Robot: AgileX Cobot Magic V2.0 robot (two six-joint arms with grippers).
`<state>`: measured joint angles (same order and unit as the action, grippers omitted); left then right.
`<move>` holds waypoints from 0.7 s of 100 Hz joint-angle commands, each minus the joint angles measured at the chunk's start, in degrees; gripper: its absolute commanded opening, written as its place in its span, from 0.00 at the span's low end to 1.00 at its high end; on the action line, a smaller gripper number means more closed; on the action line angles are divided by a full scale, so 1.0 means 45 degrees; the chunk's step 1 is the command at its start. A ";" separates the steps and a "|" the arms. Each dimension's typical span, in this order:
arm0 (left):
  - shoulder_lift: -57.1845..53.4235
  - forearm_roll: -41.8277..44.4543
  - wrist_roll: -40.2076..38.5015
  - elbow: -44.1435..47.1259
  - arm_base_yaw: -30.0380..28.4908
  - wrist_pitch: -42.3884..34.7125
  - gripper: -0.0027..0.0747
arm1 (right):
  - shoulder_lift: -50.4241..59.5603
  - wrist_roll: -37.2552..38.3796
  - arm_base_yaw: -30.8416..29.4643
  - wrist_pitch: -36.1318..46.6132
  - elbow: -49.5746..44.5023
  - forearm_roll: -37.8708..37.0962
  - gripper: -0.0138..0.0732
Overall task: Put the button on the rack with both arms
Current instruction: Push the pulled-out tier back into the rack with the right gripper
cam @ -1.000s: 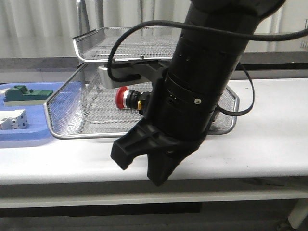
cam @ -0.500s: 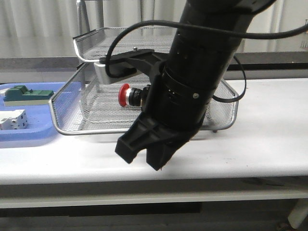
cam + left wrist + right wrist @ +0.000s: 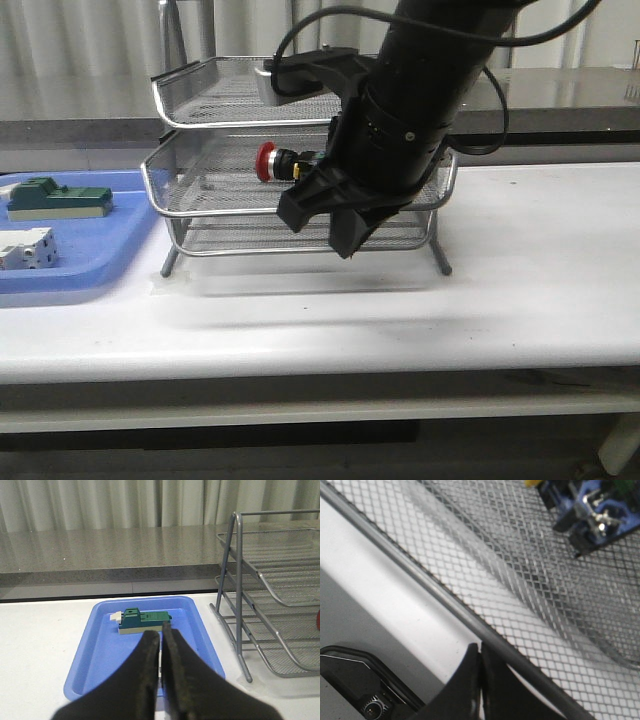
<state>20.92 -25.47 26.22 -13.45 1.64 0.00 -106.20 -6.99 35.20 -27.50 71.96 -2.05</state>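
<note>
We see the button (image 3: 274, 162) lying on its side in the rack's (image 3: 190, 228) middle tier, red head toward the tray (image 3: 90, 272), w/ the right gripper (image 3: 325, 220) hanging in front of that tier. In the right wrist view the button's blue-and-black body (image 3: 590, 510) sits on the mesh, apart from the fingers (image 3: 470, 680), which are pressed together on nothing. The left gripper (image 3: 161, 645) hovers well back from the tray, fingers also pressed together and empty, w/ the green block (image 3: 145, 621) far beyond the tips.

We'd judge the placing itself done; what's left is pushing the middle tier back into the rack, then clearing the right arm.

Risks from here:
- The right arm is bulky and sits v. close to the rack's front rims. A sideways or upward pull could catch a rim or the cable (image 3: 495, 120), drag or tip the rack, and roll the button.
- The button is round-ish, on its side, on open mesh, so any jolt to the frame may send it toward the tier's edge.
- The left gripper reaching forward and down could knock the green block or shove the tray into the rack's leg, which stands just beside it.
</note>
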 commanded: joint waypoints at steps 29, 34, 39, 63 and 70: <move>0.0078 -0.0120 -0.0127 -0.0362 -0.0026 -0.0890 0.04 | -0.0668 -0.0111 -0.0871 0.0452 0.2176 -0.0964 0.08; 0.0078 -0.0120 -0.0127 -0.0362 -0.0026 -0.0890 0.04 | -0.0698 -0.0111 -0.0937 0.0379 0.2378 -0.1010 0.08; 0.0078 -0.0120 -0.0127 -0.0362 -0.0026 -0.0890 0.04 | -0.0707 -0.0111 -0.0953 0.0309 0.2501 -0.1010 0.08; 0.0078 -0.0120 -0.0127 -0.0362 -0.0026 -0.0890 0.04 | -0.0681 -0.0099 -0.0931 -0.0666 0.2676 -0.0653 0.08; 0.0078 -0.0120 -0.0127 -0.0362 -0.0026 -0.0890 0.04 | -0.0668 -0.0099 -0.0931 -0.1023 0.2676 -0.0396 0.08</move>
<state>20.83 -25.47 26.22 -13.45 1.64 0.00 -112.60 -6.99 31.28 -32.12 82.19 -4.77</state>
